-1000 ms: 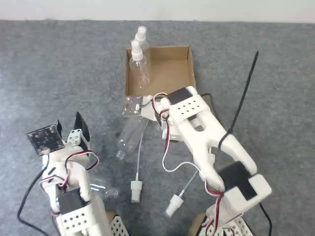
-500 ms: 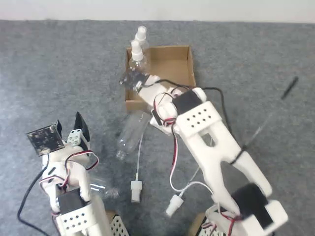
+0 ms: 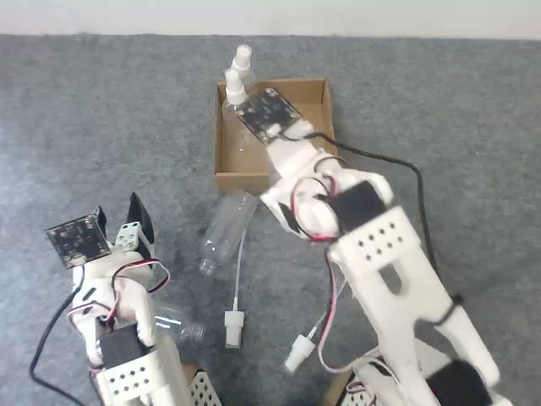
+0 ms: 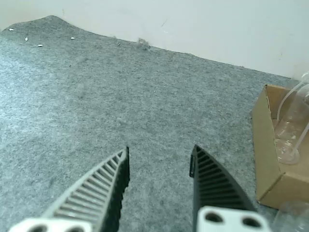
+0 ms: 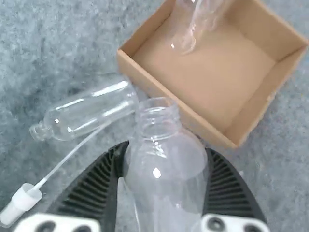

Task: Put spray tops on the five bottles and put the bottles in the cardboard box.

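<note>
While the right gripper clamped an uncapped clear bottle near the cardboard box, the left gripper hung with fingers spread over grey carpet.

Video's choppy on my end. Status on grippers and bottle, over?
Left gripper open, over carpet. Right gripper shut on capless bottle at near wall of cardboard box. Two topped bottles inside; loose bottle lies beside that wall.
</note>
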